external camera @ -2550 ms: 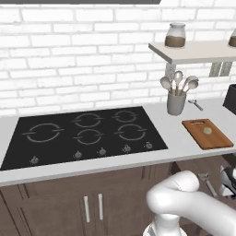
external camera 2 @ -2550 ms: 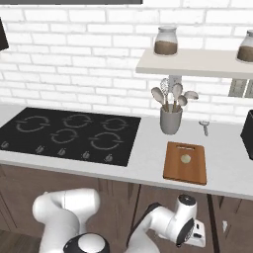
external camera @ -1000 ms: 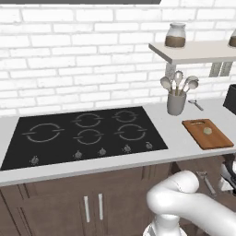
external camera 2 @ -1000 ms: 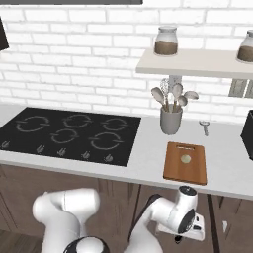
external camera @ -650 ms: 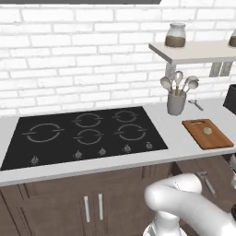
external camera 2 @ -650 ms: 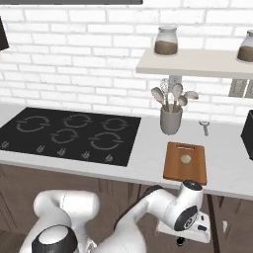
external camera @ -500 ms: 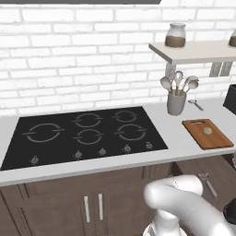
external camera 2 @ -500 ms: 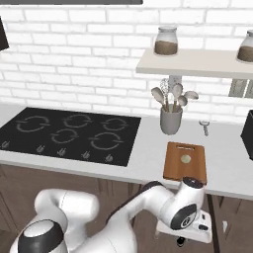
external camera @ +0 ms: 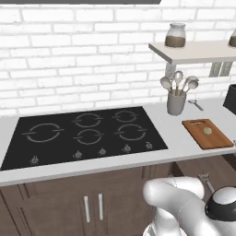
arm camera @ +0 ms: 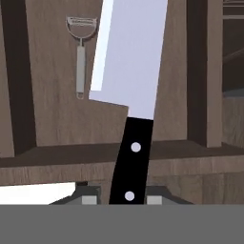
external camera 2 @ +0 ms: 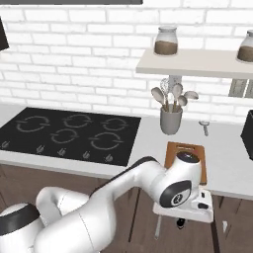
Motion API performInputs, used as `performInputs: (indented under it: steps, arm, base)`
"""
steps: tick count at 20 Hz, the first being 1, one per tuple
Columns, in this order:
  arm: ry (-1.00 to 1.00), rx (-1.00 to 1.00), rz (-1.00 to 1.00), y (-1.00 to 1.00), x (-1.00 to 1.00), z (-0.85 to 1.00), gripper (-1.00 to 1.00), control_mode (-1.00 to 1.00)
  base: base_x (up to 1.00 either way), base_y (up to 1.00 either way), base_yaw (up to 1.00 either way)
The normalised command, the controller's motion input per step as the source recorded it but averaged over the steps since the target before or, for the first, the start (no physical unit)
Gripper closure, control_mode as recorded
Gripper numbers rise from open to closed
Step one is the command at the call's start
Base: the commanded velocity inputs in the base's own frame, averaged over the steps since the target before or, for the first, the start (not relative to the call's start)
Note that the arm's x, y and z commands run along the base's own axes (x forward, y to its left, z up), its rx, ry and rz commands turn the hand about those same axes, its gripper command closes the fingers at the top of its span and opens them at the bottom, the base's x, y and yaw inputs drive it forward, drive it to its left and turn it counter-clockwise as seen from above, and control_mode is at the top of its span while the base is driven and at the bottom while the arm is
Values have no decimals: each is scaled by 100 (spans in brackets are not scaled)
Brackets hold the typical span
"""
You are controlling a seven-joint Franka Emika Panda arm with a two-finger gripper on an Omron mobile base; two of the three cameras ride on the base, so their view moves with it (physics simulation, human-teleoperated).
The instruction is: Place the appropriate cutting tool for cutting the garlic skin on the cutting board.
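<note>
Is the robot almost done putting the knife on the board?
Not yet. Done: in the hand view the knife stands between the gripper's fingers, so it looks picked up. In hand: the arm holds it low, below the counter. Left: lift it and lay it on the board, where only the garlic sits.

No readable text, label, brand or number appears anywhere — not on jars, knife or board.

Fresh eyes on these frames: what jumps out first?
The knife in the hand view: broad pale blade, black riveted handle running down between the gripper's fingertips, a peeler lying behind it. On the counter, the cutting board holds the garlic, beside the utensil crock.
</note>
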Motion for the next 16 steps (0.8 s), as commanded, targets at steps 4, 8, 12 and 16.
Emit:
performInputs:
  steps: [4, 8, 12, 16]
  arm:
    - [0, 0, -3, -14, 88, 84, 100, -100]
    - [0, 3, -8, -42, 86, 33, 100, -100]
    - [0, 6, -14, -30, 56, 0, 100, -100]
    - [0, 8, -22, -1, 79, 0, 100, -100]
  base:
    - [0, 0, 0]
    - [0, 0, 0]
    - [0, 0, 0]
    - [0, 0, 0]
